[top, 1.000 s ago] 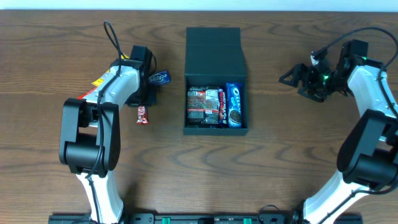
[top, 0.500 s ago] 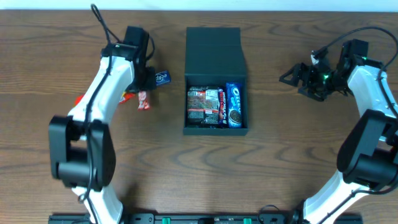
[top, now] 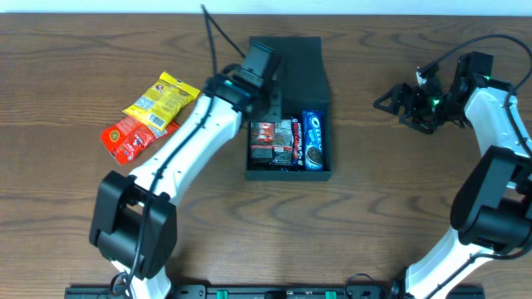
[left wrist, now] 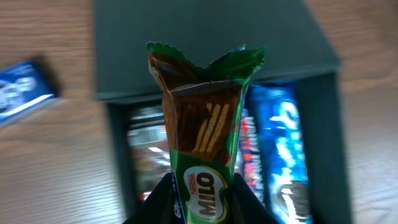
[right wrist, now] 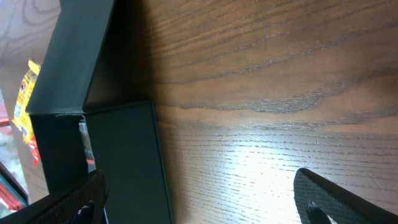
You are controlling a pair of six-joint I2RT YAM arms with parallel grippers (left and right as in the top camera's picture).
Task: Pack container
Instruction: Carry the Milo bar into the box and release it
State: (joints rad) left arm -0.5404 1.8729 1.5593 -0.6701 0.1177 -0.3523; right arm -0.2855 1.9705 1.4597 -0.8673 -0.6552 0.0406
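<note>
The container is a dark box in the middle of the table, its flap lid lying open behind it. Inside lie dark red packets and a blue Oreo packet. My left gripper hovers over the container's back edge, shut on a green Milo packet that stands up between its fingers. In the left wrist view the container lies right below the packet. My right gripper stands open over bare table right of the box, nothing between its fingers.
A yellow packet and a red packet lie at the table's left. A small blue packet lies on the wood just left of the lid. The right wrist view shows the container's side near its left finger.
My left arm has swung from the table's left side to above the container, carrying the Milo packet. The yellow and red packets are now uncovered. The right arm has not moved.
</note>
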